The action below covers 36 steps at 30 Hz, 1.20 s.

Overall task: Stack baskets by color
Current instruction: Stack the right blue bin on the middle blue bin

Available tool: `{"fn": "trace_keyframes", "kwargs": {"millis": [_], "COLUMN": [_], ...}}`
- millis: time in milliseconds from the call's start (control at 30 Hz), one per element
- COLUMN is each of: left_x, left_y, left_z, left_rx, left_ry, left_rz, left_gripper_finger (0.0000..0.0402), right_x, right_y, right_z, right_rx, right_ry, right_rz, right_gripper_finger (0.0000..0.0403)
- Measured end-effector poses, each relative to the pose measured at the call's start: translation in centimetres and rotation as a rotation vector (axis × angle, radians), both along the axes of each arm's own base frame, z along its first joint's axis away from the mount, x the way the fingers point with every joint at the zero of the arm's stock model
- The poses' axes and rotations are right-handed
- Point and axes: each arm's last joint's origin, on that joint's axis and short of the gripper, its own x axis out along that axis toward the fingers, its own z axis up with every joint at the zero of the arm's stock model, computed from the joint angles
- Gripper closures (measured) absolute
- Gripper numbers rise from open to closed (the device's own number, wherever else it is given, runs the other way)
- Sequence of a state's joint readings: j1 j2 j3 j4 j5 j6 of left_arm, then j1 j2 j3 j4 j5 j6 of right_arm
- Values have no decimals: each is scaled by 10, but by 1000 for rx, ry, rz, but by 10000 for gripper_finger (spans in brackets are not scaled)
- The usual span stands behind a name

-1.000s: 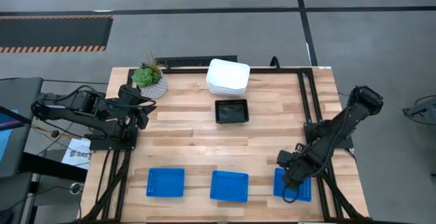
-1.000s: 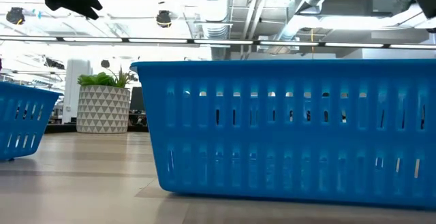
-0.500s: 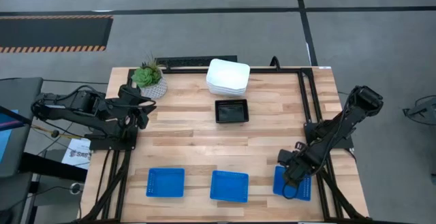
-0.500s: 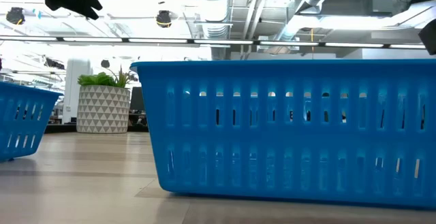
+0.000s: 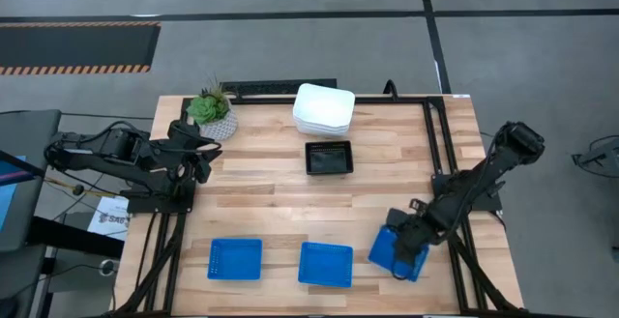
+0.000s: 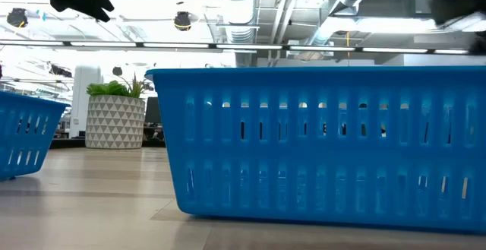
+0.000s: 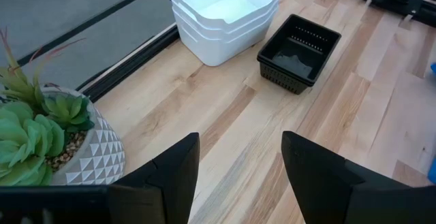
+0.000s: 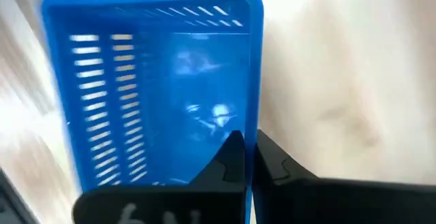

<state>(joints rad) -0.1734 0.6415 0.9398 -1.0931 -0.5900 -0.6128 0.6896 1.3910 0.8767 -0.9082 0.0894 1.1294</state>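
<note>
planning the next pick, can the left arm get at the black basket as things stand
Probably yes. The left gripper hangs open near the plant, and only bare wood lies between it and the black basket. The white stack sits behind, not in the way.

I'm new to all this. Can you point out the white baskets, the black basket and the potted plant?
white baskets (image 5: 323,108): high view, floor of the top one.
black basket (image 5: 329,158): high view, its floor.
potted plant (image 5: 208,108): high view, green leaves.
</note>
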Motion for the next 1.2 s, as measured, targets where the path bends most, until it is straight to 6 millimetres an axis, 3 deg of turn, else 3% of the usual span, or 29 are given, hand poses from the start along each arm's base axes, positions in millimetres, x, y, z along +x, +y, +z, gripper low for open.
{"fn": "trace_keyframes", "kwargs": {"millis": [400,600,800,1000,1200], "left_x": [0,0,0,0,0], "left_y": [0,0,0,0,0], "left_z": [0,0,0,0,0], "left_rx": [0,6,6,6,6], "left_ry": [0,-1,-1,-2,-2], "left_rz": [0,6,7,7,6], "left_gripper_finger": [204,204,204,204,204], "right_x": [63,89,128,162,179], "right_y": [-43,-49,-34,-17,-7], "right_z": [104,129,114,90,65], "right_rx": [-79,-33,41,81,81], "right_ry": [-273,-528,-626,-534,-435], "right_rz": [125,190,304,403,465], "right_gripper_finger": [399,400,400,400,396]}}
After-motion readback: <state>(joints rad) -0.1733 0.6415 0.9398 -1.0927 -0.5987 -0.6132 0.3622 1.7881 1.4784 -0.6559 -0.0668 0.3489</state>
